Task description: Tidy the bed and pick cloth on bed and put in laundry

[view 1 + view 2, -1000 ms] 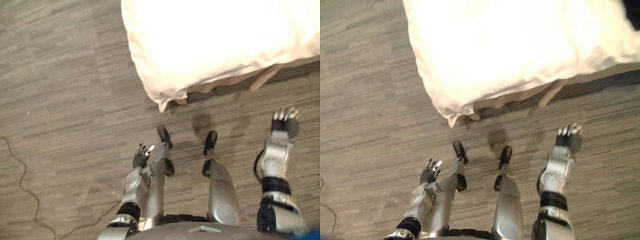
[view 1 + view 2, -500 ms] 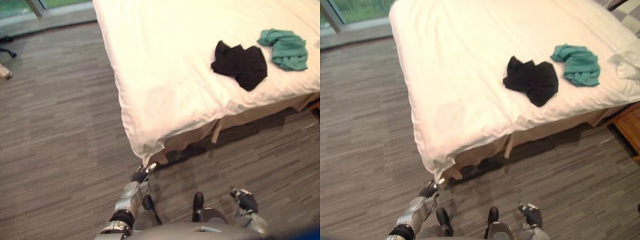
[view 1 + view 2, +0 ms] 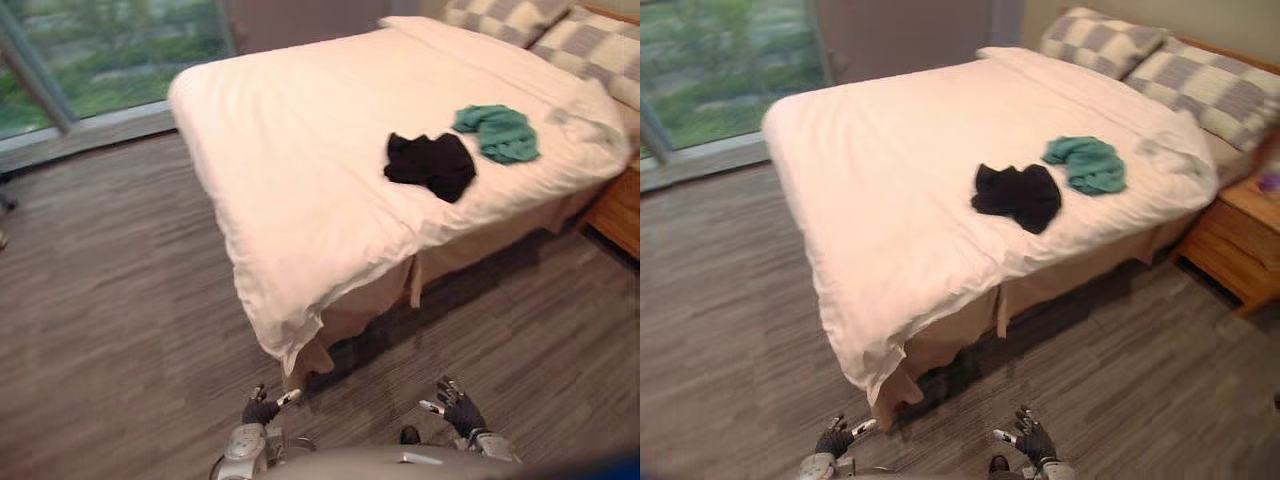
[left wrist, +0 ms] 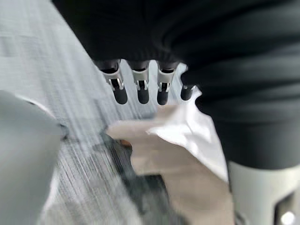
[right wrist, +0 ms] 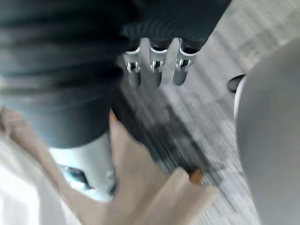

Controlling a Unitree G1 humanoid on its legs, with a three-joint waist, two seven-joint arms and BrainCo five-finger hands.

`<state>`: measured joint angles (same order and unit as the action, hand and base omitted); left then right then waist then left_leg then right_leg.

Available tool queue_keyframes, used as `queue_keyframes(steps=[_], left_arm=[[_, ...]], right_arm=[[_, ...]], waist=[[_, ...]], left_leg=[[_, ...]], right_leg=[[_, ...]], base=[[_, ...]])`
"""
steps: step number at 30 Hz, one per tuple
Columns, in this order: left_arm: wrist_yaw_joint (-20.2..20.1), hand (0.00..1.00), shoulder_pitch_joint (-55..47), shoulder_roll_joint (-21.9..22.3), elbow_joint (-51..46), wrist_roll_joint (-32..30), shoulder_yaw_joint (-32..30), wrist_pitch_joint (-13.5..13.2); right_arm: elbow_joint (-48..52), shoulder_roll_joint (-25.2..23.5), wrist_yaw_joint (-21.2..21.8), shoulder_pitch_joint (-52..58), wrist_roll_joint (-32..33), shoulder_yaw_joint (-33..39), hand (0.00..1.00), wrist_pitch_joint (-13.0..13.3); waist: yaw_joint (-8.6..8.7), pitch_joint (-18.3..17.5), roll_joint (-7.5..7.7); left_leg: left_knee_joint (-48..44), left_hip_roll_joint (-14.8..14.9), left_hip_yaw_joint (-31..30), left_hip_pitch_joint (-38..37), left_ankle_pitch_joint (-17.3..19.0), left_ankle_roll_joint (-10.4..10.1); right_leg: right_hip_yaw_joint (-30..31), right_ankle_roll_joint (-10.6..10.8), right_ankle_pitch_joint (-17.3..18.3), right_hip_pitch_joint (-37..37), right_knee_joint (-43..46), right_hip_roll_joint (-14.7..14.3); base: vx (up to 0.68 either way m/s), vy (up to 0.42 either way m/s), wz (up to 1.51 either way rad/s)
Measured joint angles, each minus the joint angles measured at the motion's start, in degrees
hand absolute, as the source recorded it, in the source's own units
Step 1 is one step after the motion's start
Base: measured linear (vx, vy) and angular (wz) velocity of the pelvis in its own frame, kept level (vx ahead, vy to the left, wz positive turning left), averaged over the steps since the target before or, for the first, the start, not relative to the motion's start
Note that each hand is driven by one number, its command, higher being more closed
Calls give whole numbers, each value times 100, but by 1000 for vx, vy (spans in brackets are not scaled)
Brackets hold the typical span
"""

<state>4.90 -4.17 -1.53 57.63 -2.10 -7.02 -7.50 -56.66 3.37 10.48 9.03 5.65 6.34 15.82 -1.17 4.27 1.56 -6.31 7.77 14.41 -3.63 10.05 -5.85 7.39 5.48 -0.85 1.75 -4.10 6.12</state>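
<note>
A bed with a white duvet (image 3: 300, 170) stands ahead of me. A crumpled black cloth (image 3: 432, 165) lies on its near right part. Just beyond it, toward the pillows, lies a teal cloth (image 3: 497, 133). My left hand (image 3: 262, 408) is well above the floor near the bed's hanging corner (image 3: 300, 350), fingers straight and empty. My right hand (image 3: 456, 405) hovers over the floor to the right, also open and empty. Both hands are far from the cloths. In the left wrist view straight fingers (image 4: 138, 89) point at the bed skirt (image 4: 187, 154).
Two checked pillows (image 3: 1160, 60) sit at the head of the bed. A wooden nightstand (image 3: 1240, 235) stands at the right. A large window (image 3: 100, 60) runs along the far left. Bare wood-look floor (image 3: 110, 300) surrounds the bed's near sides.
The camera has tilted up from the floor to the whole bed. My right hand has gone from curled to open.
</note>
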Motion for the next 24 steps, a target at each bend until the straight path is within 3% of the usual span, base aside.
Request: queue_keyframes(steps=[1,5,7,8,9,10,11,12,14,15,16,17,18,19,20,21,24], left_arm=[[-8,0,39,-51,4,-100,40,2],[-87,0,122,-116,101,-132,291,95],[-88,0,189,-21,78,-85,289,204],[-83,0,237,13,58,-66,281,252],[-82,0,318,80,-1,-6,253,329],[-81,0,361,132,-20,113,248,384],[-79,0,386,149,-35,150,252,424],[-76,0,397,152,-53,153,314,496],[-67,0,353,122,-15,157,358,576],[-67,0,277,141,0,160,421,605],[-65,0,255,181,0,174,432,606],[-39,0,200,304,-2,296,398,617],[36,0,250,261,-22,383,420,668],[45,0,264,236,-27,382,438,676],[48,0,241,191,3,359,446,706],[44,0,206,263,-6,317,484,715],[139,0,204,383,-18,337,471,679]], right_arm=[[8,-41,-24,35,225,7,0,9],[141,-69,-29,340,767,117,0,15],[197,-111,16,444,734,246,0,18],[202,-115,53,442,691,251,0,26],[208,-101,57,358,597,240,0,57],[225,-49,59,178,547,251,0,73],[259,-56,61,92,549,286,0,75],[318,-87,64,93,542,291,0,99],[282,-116,65,177,464,238,0,146],[283,-139,68,162,401,135,0,186],[263,-92,69,55,355,145,0,184],[237,41,96,-118,206,312,0,143],[200,-1,81,-137,194,444,0,75],[204,-23,71,-97,182,456,0,62],[176,-75,76,-18,121,433,0,3],[184,-28,82,-40,97,447,0,-70],[184,-57,88,-44,29,438,0,-180]], waist=[[52,41,104],[107,28,211],[292,18,151],[312,20,132],[292,35,101],[307,110,-26],[340,140,-63],[383,155,-73],[346,127,50],[324,72,3],[284,92,-141],[270,50,-489],[350,111,-345],[377,129,-292],[347,121,-243],[320,108,-395],[320,148,-366]], left_leg=[[134,-75,173,-120,-3,-2],[369,-208,896,-656,-24,-6],[293,-160,1349,-827,34,35],[278,-136,1441,-807,53,45],[268,-98,1711,-773,20,121],[225,34,2012,-713,22,188],[233,61,2153,-749,32,170],[170,39,2320,-883,47,144],[-162,-46,2253,-992,107,236],[-84,-230,1945,-910,230,503],[117,-287,1761,-829,167,562],[277,-101,2077,-742,253,356],[148,-170,2178,-764,240,324],[66,-186,2203,-779,249,309],[-58,-135,2275,-758,270,270],[-132,70,2277,-714,214,247],[-512,202,2218,-714,115,251]], right_leg=[[54,-14,-1,19,-53,53],[131,-212,-402,183,199,120],[-522,-326,-657,273,341,102],[-727,-295,-815,380,369,52],[-1006,-456,-1155,514,238,-76],[-1321,-752,-950,775,551,-199],[-1585,-869,-459,972,1186,-181],[-2145,-913,335,1218,2478,-57],[-2339,-1020,354,1126,2582,-89],[-2003,-886,187,1037,2080,-250],[-1796,-795,11,938,1668,-409],[-1982,-936,330,1069,1995,-517],[-2214,-932,1147,1131,3144,-144],[-2254,-785,1265,957,3105,-39],[-2123,-761,1230,620,2368,-267],[-2027,-787,778,252,1556,-580],[-1850,-848,301,-245,658,-752]], base=[[9,70,-89],[46,76,-104],[103,39,-86],[67,3,-110],[26,-41,-136],[18,-53,-134],[52,-48,-110],[81,-18,-102],[36,-44,-126],[-38,-66,-128],[-96,-31,-157],[-40,-40,-110],[9,-69,-73],[75,-151,-42],[19,-148,-53],[-3,-141,-61],[-20,-79,-36]])
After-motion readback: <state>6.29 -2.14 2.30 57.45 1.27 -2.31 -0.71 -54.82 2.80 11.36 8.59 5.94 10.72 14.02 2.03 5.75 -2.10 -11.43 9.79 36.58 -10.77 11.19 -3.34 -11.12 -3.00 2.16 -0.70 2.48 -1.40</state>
